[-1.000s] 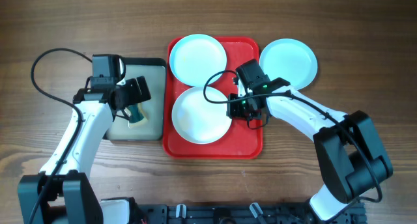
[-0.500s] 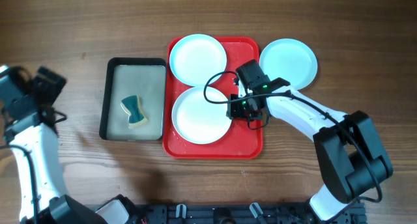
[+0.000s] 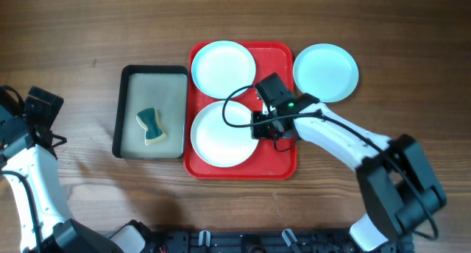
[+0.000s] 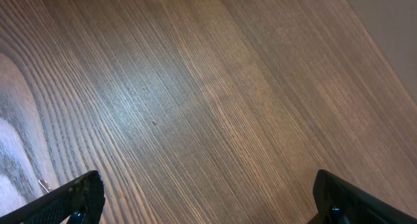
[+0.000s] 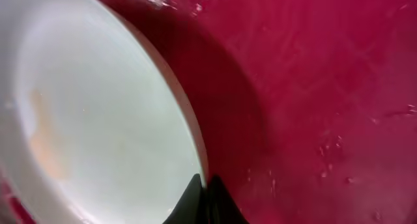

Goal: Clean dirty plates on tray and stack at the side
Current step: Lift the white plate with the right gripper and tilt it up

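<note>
You have three plates. Two lie on the red tray (image 3: 283, 161): the back plate (image 3: 223, 65) in its far left corner and the white front plate (image 3: 217, 132) just before it, nearly touching. The third plate (image 3: 325, 71), pale blue-green, sits on the table (image 3: 88, 32) just right of the tray's far corner.

Your right gripper (image 3: 259, 124) is low over the tray at the front plate's right edge. In the wrist view its tips are pressed together, pinching that rim. Its black cable (image 3: 234, 106) loops over the front plate.

One black-rimmed basin (image 3: 153, 70) stands left of the tray, with one sponge (image 3: 151, 126) inside. Your left gripper (image 4: 208, 196) is far left over bare wood, fingers spread wide, holding nothing.
</note>
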`<state>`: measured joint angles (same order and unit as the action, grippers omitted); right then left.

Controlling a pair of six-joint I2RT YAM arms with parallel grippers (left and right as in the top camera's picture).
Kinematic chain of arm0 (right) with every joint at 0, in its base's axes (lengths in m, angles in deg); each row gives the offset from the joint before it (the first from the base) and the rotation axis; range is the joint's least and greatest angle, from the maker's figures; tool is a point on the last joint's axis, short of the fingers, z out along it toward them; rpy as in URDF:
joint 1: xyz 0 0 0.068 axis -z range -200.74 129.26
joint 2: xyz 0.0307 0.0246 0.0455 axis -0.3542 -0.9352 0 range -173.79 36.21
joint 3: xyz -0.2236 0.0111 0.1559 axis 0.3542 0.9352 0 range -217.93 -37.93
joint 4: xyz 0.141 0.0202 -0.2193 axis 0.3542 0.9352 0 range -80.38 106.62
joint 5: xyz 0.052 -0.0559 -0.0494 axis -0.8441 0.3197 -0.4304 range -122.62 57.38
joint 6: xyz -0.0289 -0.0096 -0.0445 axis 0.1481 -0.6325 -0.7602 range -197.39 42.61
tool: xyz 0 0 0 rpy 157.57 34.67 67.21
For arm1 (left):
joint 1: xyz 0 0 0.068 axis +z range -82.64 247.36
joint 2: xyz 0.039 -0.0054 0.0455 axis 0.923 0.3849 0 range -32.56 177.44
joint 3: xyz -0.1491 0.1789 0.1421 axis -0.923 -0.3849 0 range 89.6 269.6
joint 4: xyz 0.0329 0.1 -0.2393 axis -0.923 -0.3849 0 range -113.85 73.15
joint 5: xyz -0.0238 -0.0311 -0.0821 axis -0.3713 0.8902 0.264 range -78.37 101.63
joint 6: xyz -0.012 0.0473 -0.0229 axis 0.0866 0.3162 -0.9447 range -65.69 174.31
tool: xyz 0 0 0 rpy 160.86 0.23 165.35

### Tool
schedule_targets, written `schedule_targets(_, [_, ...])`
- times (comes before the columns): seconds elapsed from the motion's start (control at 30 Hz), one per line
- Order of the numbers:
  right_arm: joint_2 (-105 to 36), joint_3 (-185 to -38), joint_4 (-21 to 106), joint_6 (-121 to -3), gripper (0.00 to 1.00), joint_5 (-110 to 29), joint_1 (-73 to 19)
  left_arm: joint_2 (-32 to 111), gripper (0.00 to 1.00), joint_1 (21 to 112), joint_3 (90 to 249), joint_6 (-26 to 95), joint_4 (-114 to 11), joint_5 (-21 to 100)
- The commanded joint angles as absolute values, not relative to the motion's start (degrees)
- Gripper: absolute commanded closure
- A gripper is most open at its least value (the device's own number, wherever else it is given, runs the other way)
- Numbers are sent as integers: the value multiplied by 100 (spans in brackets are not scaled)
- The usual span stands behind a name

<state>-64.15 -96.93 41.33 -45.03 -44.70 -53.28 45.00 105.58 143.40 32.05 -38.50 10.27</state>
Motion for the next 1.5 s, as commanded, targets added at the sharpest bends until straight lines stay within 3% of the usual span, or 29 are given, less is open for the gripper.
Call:
schedule_targets(0.0, [-5451, -9903, 4212, -4636, 95, -4396, -5336, 4432, 0, 10577, 14447, 3135, -3853, 1116])
schedule_targets(0.27, [-4885, -9979, 3860, -4916, 96, -3961, -5336, 4432, 0, 10577, 14447, 3135, -3853, 1116])
schedule_targets(0.47, [-4905, -9986, 2865, -4951, 96, -3613, -5343, 4432, 0, 10577, 14447, 3135, -3853, 1116])
schedule_targets(0.83, [-6207, -10438, 1495, -4920, 96, -3064, -5878, 4432, 0, 10577, 14447, 3133, -3853, 1116])
schedule_targets(1.1, [-7573, -12058, 1226, -6267, 96, -1040, -7063, 4432, 0, 10577, 14447, 3133, -3853, 1116])
schedule_targets(1.23, [-7611, -12058, 782, -7156, 96, -997, -7096, 4432, 0, 10577, 14447, 3135, -3853, 1116])
schedule_targets(1.47, [-7611, -12056, 277, -7462, 95, -1768, -6801, 4432, 0, 10577, 14447, 3135, -3853, 1116])
